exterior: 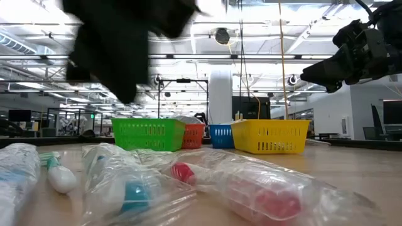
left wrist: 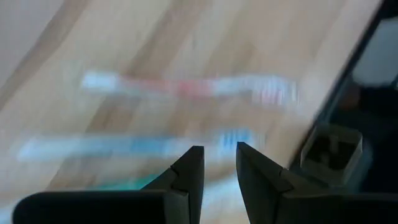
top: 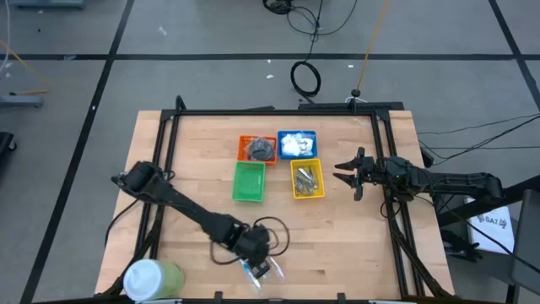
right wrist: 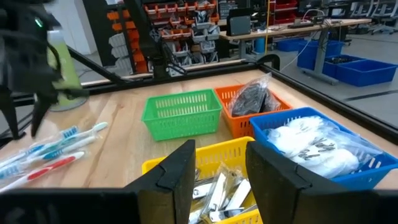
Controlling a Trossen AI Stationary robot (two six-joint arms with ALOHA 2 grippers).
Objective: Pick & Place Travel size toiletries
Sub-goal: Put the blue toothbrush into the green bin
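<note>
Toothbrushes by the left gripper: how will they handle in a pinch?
The toothbrushes look bagged in crinkly clear plastic, so probably slippery and apt to shift. Slim and long, they are likely light, and may pivot if the left gripper pinches off-centre.

High view straight down over table (top: 202,181). Low view level, close behind toothbrushes (exterior: 188,179). Wrist views forward past own fingers; right shares baskets (right wrist: 183,112).

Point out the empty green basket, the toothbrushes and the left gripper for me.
green basket (top: 249,181), high view, bare floor.
toothbrushes (right wrist: 50,151), right wrist view, handles.
left gripper (left wrist: 219,163), left wrist view, gap between fingertips.
</note>
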